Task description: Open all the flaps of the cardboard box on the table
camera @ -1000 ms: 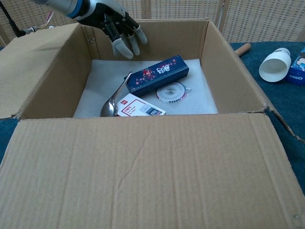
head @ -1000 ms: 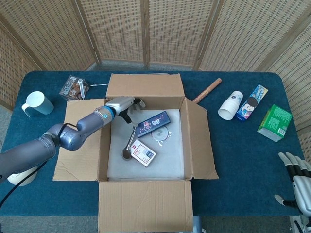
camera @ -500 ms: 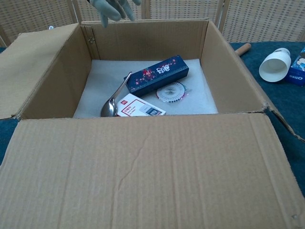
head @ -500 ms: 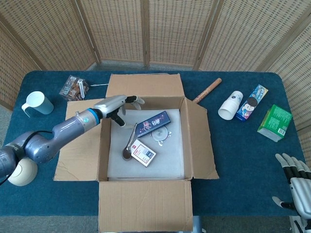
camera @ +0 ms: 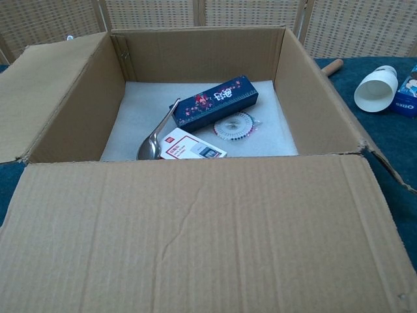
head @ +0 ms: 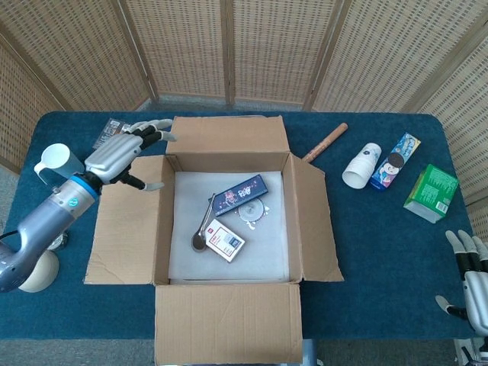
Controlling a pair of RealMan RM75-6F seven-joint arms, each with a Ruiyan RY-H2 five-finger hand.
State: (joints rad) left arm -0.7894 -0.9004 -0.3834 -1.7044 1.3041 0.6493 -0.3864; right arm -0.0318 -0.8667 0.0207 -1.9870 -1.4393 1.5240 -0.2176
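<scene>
At the centre of the blue surface one cardboard box is sitting with its four flaps folded outward: one at twelve o'clock, one at three, one at six and one at nine. Judging by how they are lying, the opening step is looking finished or nearly so, so the next move is probably calling for nothing more than clearing the arms away, with the three o'clock flap already sloping down outside the box. One left hand is hovering at about ten o'clock from the box, over the outer edge of the nine o'clock flap, fingers spread and holding nothing. One right hand is showing at about four o'clock near the frame edge, fingers apart and empty. Inside the box one dark blue carton, one red-and-white card, one spoon and one round disc are lying on white padding. Outside it, one pale mug is standing at ten o'clock, one paper cup and one green carton at two to three.
</scene>
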